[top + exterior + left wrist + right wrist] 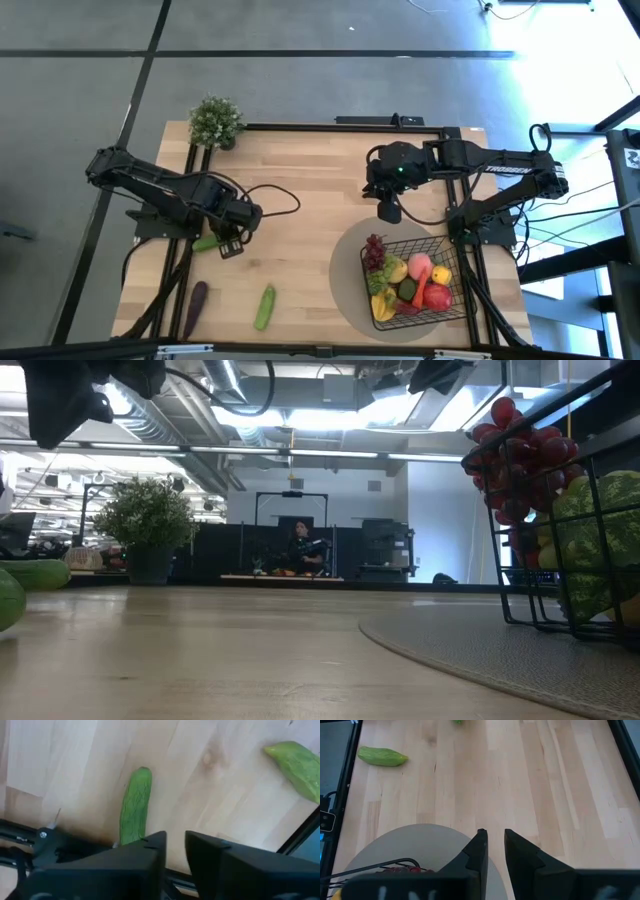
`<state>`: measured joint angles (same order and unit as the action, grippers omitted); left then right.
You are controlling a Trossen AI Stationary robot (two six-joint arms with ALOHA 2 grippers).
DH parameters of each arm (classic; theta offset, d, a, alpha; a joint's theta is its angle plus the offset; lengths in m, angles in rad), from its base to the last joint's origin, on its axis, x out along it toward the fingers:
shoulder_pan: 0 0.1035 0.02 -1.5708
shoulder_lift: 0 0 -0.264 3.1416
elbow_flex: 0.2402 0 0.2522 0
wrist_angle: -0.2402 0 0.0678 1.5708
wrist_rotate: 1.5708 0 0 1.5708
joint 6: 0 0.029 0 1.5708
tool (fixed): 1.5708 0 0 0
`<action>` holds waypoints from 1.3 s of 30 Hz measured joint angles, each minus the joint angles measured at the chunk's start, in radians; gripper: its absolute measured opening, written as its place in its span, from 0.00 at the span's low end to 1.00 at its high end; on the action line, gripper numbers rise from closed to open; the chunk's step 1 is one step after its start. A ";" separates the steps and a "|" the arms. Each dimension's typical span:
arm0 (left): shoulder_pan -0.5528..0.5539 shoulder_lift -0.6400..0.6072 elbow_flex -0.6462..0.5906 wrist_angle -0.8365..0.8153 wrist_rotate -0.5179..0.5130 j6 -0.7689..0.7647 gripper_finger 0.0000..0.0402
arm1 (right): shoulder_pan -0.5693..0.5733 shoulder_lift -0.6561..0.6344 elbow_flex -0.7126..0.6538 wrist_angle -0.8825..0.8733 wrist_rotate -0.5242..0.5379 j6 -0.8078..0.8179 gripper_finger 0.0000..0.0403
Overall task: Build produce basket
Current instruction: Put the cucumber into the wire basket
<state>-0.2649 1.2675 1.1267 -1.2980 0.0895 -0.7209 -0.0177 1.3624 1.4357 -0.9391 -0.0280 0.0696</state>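
The black wire basket [418,280] stands on a round grey mat [345,275] at the near right, filled with produce: dark red grapes [374,250], yellow, pink, red and green pieces. On the bare wood at the left lie one cucumber [205,243] [135,805], a second cucumber [264,307] [382,756] and a dark eggplant [196,300]. My left gripper [232,246] [176,852] hangs over the table just right of the first cucumber, pointing down, shut to a narrow slit, with nothing in it. My right gripper [388,211] [496,845] hovers beyond the mat's far edge, slightly open, holding nothing.
A potted leafy plant [215,122] [150,520] stands at the table's far left corner. Black frame rails [185,270] run along the table's left side under my left arm. Bare wood [310,230] spreads between the two arms. A person sits far off in the room behind [300,545].
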 joint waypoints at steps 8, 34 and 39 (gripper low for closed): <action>0.000 0.000 0.000 0.000 0.009 -0.058 0.42 | 0.000 0.000 0.000 0.000 0.000 0.000 0.14; 0.096 0.050 -0.217 0.158 -0.052 -0.096 0.77 | 0.000 -0.001 0.000 0.002 0.000 0.000 0.14; 0.108 0.051 -0.306 0.267 -0.035 -0.081 0.77 | 0.000 -0.001 0.000 0.003 0.000 0.000 0.14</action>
<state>-0.1566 1.3187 0.8206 -1.0308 0.0547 -0.8022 -0.0174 1.3617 1.4357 -0.9363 -0.0280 0.0697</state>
